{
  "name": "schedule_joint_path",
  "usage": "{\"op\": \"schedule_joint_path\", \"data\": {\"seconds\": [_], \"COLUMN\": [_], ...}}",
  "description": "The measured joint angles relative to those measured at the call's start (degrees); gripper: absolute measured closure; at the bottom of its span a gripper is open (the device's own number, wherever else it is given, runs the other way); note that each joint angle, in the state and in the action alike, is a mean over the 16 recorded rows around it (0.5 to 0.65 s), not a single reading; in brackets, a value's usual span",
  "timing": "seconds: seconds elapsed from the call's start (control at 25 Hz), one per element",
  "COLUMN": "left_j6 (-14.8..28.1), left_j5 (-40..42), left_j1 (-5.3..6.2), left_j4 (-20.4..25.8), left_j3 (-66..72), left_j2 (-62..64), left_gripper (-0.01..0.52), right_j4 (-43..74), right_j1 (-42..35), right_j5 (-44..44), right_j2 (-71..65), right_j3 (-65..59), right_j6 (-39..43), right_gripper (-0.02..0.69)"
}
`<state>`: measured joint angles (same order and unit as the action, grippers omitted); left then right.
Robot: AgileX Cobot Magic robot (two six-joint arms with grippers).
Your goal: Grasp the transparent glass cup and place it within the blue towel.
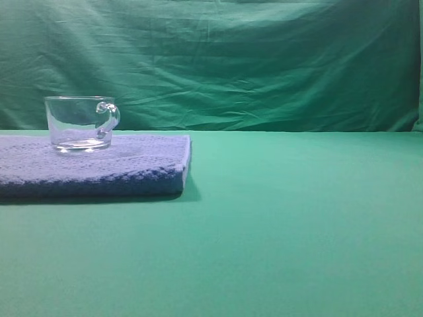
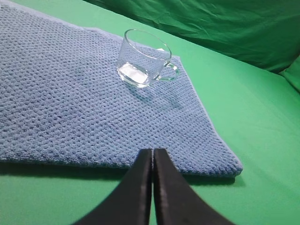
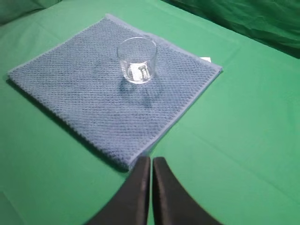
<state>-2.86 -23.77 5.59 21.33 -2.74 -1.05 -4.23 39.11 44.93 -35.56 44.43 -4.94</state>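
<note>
cup (image 1: 82, 124) upright on towel (image 1: 125, 165) | L end effector (image 2: 153, 154) closed, empty | R end effector (image 3: 151, 161) closed, empty

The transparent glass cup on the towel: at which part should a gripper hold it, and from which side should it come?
Probably best to grip the rim wall of the transparent glass cup from above, one finger inside and one outside. It stands upright with its mouth open on the blue towel. Choose the wall away from the small curled handle, which looks too small to hold firmly.
</note>
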Motion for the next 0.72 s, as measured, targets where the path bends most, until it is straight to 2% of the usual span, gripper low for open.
{"op": "schedule_joint_path", "data": {"seconds": [0.16, 0.36, 0.72], "left_j6": [0.0, 0.0, 0.0], "left_j5": [0.0, 0.0, 0.0], "left_j1": [0.0, 0.0, 0.0], "left_j4": [0.0, 0.0, 0.0], "left_j3": [0.0, 0.0, 0.0], "left_j2": [0.0, 0.0, 0.0], "left_gripper": [0.514, 0.514, 0.514], "right_j4": [2.11, 4.39, 5.39], "right_j1": [-0.75, -4.55, -19.14], "right_j5": [-0.53, -6.2, -17.43], "right_j2": [3.92, 8.46, 20.47], "right_j3": [-2.6, -7.97, -23.15], "right_j6": [1.98, 4.21, 5.42], "right_gripper": [0.665, 0.665, 0.665]}}
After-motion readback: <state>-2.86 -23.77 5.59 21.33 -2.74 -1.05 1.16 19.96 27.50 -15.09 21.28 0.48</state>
